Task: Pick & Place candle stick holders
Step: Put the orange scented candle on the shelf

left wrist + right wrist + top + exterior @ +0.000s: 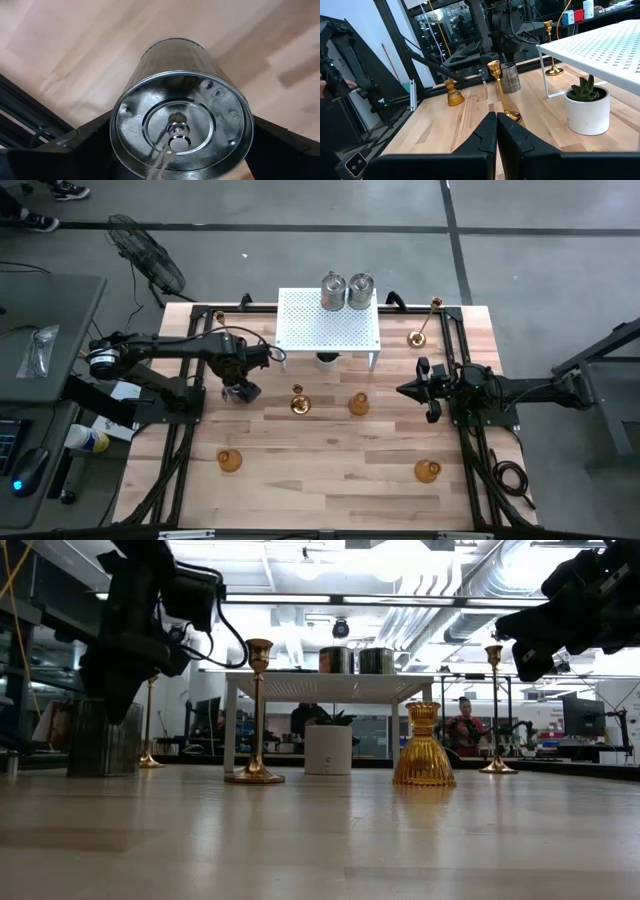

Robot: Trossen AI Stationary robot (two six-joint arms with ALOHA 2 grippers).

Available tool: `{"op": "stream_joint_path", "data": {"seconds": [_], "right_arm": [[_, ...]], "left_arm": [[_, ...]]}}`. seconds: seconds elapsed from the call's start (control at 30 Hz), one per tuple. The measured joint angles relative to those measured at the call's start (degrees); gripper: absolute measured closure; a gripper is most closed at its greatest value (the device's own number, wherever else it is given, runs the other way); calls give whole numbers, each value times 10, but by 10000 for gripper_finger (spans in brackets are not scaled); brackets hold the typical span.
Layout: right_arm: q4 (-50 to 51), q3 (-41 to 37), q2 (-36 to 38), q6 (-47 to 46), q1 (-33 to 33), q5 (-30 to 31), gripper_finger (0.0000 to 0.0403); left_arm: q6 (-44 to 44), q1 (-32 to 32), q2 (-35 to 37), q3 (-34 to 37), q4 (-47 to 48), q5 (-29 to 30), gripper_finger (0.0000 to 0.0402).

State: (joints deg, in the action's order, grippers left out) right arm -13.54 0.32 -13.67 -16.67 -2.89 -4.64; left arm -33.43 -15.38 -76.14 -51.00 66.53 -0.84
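Standing on the bare wood near the table's left side, the silvery-grey metal jar-like holder (182, 107) fills your left wrist view, so you see its lid and small round knob but not its base. The left gripper (241, 389) sits right over it with a dark finger (75, 155) on either side; whether those fingers actually touch the metal you cannot tell, though they stand wide apart around it. In the low view the jar (104, 737) is half covered by that dark gripper.

The left arm reaches in from the left edge, bent down at the wrist. The right gripper (408, 390) waits above the right side, pointing left, its fingers pressed together.

Further out, a slim gold brass candlestick (298, 402) and a squat amber-orange holder (359, 404) stand mid-table. Two more grey jars (346, 290) rest on the white perforated metal rack (329, 322) at the far edge.
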Motion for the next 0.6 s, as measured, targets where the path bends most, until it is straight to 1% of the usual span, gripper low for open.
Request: {"op": "stream_joint_path", "data": {"seconds": [0.17,0.4,0.6], "right_arm": [[0,0,0,0,0,0,399],[0,0,0,0,0,0,398],[0,0,0,0,0,0,398]], "left_arm": [[-14,0,0,-59,51,-13,53],[-20,0,1,-195,173,-2,53],[-34,0,-6,-308,203,22,53]]}}
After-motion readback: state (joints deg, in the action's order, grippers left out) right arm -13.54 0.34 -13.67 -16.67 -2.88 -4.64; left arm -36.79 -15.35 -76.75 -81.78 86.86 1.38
